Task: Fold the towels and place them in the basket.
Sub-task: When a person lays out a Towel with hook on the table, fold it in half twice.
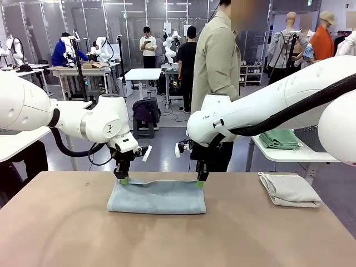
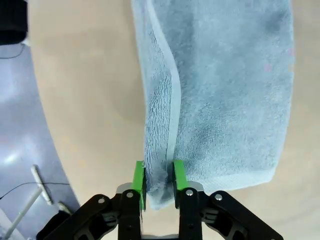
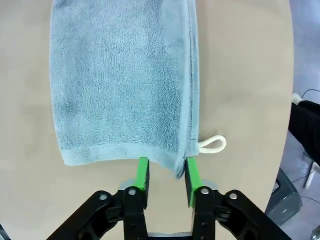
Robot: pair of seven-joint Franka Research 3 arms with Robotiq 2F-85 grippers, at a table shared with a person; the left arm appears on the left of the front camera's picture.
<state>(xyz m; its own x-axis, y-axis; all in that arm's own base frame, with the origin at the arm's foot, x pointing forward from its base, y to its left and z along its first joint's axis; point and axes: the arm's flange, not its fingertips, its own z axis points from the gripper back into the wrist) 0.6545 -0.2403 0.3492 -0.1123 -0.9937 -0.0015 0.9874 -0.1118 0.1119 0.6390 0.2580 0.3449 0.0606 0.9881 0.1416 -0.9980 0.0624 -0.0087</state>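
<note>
My left gripper (image 2: 159, 175) and right gripper (image 3: 166, 170) stood spread around two corners of the blue towel (image 1: 157, 197), letting it lie flat.

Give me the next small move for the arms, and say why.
Probably raise both grippers straight up, clear of the towel. It already lies folded flat on the table; the right gripper stands open at its corner, and the left gripper stands open at another corner.
</note>
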